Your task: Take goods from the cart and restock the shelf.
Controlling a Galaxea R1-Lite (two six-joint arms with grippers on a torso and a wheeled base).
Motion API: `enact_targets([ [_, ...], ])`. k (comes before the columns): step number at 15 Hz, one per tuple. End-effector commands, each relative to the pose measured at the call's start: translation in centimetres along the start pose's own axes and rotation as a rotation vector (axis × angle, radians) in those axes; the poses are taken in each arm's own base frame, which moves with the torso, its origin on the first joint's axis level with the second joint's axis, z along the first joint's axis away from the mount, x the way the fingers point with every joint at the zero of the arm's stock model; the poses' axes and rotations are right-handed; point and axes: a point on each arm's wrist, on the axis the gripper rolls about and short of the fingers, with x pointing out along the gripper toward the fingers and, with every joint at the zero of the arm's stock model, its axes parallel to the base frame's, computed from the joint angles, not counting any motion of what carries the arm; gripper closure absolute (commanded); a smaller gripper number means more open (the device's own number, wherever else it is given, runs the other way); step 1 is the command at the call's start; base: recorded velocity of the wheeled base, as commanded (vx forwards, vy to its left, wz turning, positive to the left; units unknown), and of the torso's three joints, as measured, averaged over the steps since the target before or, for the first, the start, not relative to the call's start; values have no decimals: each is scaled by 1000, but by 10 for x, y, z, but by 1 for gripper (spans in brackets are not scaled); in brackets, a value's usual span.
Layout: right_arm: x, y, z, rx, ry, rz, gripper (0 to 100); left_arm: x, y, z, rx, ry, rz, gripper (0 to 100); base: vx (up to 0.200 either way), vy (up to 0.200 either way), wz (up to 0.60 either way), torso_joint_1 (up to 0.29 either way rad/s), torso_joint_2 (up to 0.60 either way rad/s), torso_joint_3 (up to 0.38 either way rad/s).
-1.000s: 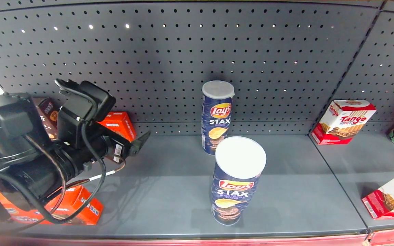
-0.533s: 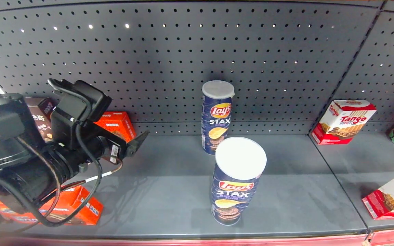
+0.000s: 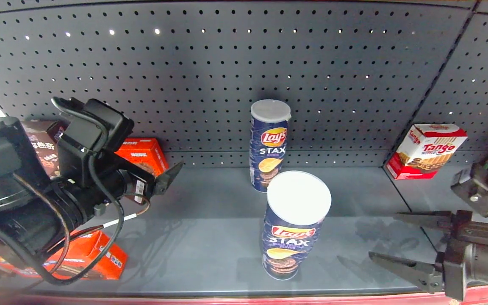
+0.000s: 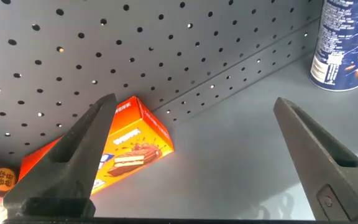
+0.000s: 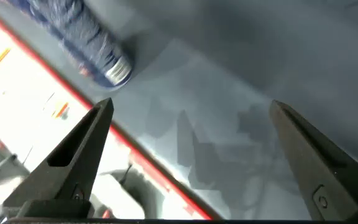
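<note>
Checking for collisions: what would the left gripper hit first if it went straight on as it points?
Likely the back panel low down, passing between the orange box and rear can. The left gripper is open, and depth is unclear.

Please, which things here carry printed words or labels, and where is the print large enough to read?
Front can: large logo with a bold word under it, legible; the smaller line below is blurred.
Rear can: same large print, legible.
Red-and-white box: big name on its front and side, legible.
Rear orange box: white word, too small.
Front orange box: too small.
Dark box: pale characters, unclear.
</note>
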Motion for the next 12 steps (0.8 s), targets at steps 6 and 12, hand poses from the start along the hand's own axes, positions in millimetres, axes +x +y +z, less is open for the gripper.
enact_targets([
  [6, 49, 11, 7, -28, 83, 83, 0, 4, -1, -1, 1, 2, 0, 0, 0, 0, 0, 0, 0, 0],
  [12, 82, 16, 20, -46, 92, 117, 0, 1, 1, -3, -1, 5, 9, 0, 0, 0, 0, 0, 0, 0],
])
